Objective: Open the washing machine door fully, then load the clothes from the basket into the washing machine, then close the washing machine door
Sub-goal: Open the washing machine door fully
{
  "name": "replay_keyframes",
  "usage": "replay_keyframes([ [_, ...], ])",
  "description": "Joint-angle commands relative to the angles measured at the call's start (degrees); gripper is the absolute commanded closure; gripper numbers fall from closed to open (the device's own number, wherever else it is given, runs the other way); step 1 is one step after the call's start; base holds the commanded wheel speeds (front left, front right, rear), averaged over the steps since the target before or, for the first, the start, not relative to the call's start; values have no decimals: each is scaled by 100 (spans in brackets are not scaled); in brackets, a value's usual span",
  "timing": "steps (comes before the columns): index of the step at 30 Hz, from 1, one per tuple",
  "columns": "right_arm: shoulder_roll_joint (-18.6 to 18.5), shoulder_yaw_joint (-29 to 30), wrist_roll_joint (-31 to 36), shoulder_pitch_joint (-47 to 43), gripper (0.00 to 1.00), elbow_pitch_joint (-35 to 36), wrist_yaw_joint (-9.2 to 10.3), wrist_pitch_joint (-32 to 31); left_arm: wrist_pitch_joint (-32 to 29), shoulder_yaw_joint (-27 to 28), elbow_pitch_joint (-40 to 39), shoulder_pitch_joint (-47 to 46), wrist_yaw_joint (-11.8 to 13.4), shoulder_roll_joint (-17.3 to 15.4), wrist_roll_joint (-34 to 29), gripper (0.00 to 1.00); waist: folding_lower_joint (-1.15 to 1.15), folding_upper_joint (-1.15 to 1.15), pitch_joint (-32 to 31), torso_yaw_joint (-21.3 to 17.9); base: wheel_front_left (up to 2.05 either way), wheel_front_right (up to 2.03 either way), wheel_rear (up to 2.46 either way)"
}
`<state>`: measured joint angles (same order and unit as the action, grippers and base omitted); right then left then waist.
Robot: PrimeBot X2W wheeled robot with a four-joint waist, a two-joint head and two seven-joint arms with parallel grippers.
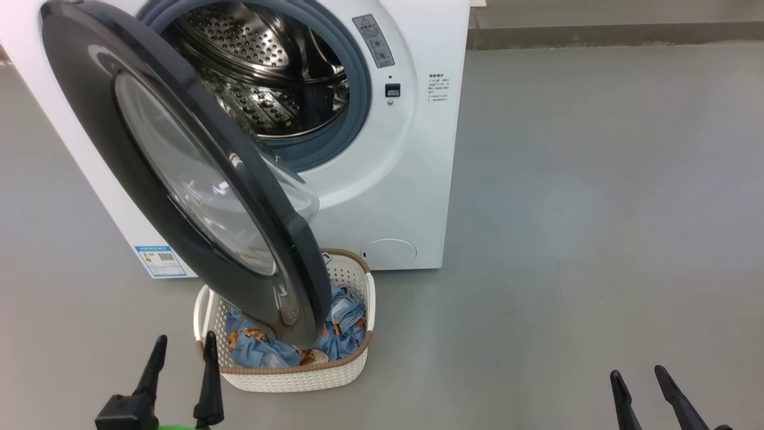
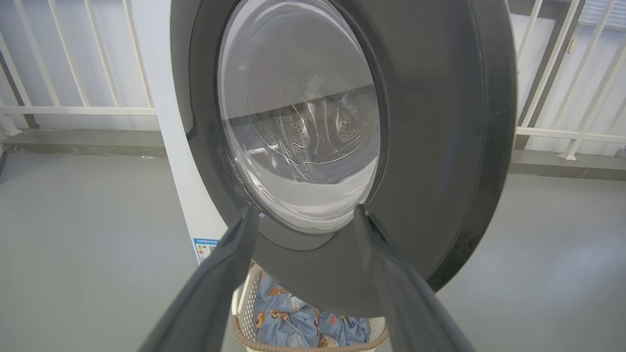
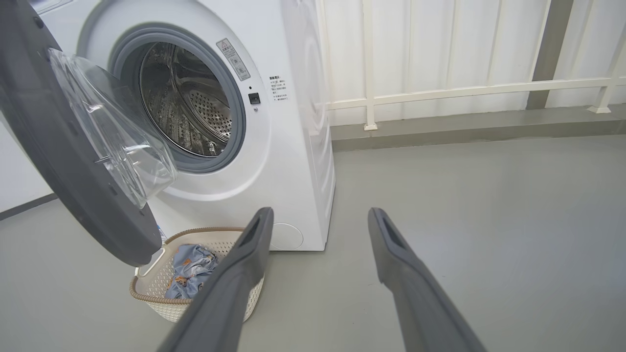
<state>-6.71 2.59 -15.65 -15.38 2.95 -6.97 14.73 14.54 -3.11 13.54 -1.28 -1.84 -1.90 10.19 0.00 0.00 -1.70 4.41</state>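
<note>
The white washing machine (image 1: pixel 388 179) stands at the back with its steel drum (image 1: pixel 268 71) exposed. Its black-rimmed washing machine door (image 1: pixel 179 173) hangs partly open, swung out over the basket (image 1: pixel 298 376). Light-blue clothes (image 1: pixel 346 328) with orange bears lie in that cream basket on the floor, partly hidden by the door. My left gripper (image 1: pixel 185 352) is open just left of the basket, nothing between its fingers; in the left wrist view it (image 2: pixel 305 212) points at the door's outer face (image 2: pixel 440 122). My right gripper (image 1: pixel 635 376) is open at the lower right, far from the basket (image 3: pixel 161 288).
Grey floor (image 1: pixel 567 209) stretches to the right of the machine. A white railing and wall (image 3: pixel 440 88) run behind it. The swung door overhangs part of the basket opening.
</note>
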Motion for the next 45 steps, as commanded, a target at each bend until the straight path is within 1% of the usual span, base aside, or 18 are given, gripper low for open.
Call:
replay_keyframes([
  [1,-68,-127,100,88,0,120,-52,27,46,194,-62,-105,-36,-98,35,0,0,0,-22,11,0,0,0],
  [7,-62,-140,109,97,0,114,-52,27,46,201,-41,-96,-49,-98,45,0,0,0,-50,24,0,0,0],
  [8,-63,-142,110,96,0,114,-52,27,46,203,-42,-93,-49,-98,49,5,0,0,-54,24,0,0,0],
  [9,-64,-143,110,95,0,116,-52,27,46,205,-42,-90,-49,-98,51,31,0,0,-53,22,0,0,0],
  [11,-69,-147,110,97,0,113,-52,27,46,202,-41,-83,-50,-98,53,71,0,0,-48,14,0,0,0],
  [12,-70,-146,109,101,0,113,-52,27,46,190,-32,-79,-56,-98,52,100,0,0,-46,8,0,0,0],
  [25,-71,-142,116,118,0,107,-52,27,46,198,-25,-150,-30,-98,-27,100,0,0,-26,-67,0,0,0],
  [30,-65,-115,127,114,0,123,-52,27,46,329,-214,-354,59,-98,-152,100,0,0,-13,-72,0,0,0],
  [36,-69,-105,143,126,0,128,-52,27,46,519,-766,-821,130,-98,-357,100,0,0,11,-77,0,0,0],
  [41,-61,-97,150,145,0,121,-52,27,46,646,-1495,-1310,248,-98,-563,100,0,0,10,-106,0,0,0],
  [43,-61,-100,148,149,0,118,-52,27,46,651,-1654,-1395,280,-98,-601,100,0,0,9,-116,0,0,0],
  [45,-60,-104,145,158,0,111,-52,27,46,614,-1986,-1561,325,-98,-665,100,0,0,10,-139,0,0,0],
])
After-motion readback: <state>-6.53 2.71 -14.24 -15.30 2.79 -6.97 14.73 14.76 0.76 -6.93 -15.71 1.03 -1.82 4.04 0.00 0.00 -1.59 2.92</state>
